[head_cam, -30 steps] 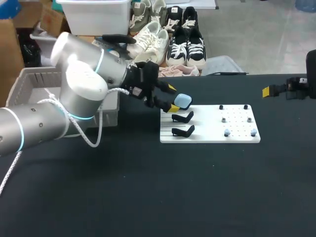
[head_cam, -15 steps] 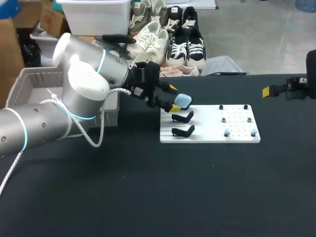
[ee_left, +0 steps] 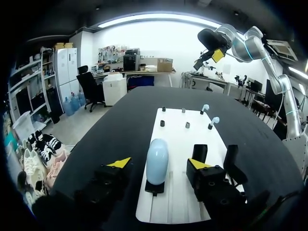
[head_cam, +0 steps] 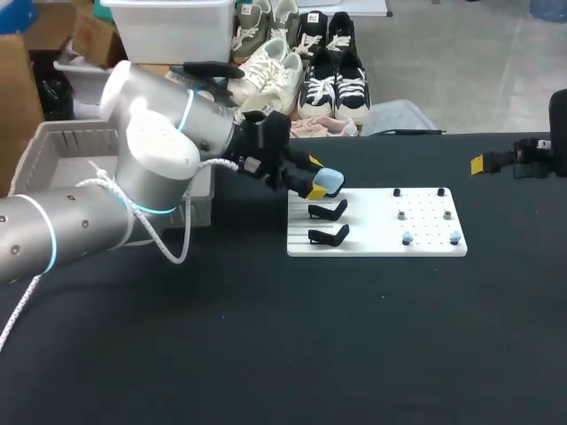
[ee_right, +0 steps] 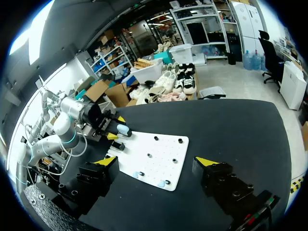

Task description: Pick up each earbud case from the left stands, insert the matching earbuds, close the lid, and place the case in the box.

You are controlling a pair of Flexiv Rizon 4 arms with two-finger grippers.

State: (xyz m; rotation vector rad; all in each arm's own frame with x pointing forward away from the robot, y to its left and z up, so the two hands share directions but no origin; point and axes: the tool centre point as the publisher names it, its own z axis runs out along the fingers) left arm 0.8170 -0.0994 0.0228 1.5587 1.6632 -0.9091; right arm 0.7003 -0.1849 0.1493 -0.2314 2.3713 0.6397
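Straddling the pale blue earbud case [ee_left: 157,161] perched on its black stand [ee_left: 155,188] on the white board [head_cam: 425,241], the left gripper [head_cam: 315,177] has its fingers apart, clear of it, the right gripper [ee_right: 158,162] gapes wide near the table's right edge, and the left arm hides most of the grey box [head_cam: 42,143]

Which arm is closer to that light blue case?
Left. The left gripper has open fingers either side of the light blue case, not touching; the right gripper is far off at the table's right side.
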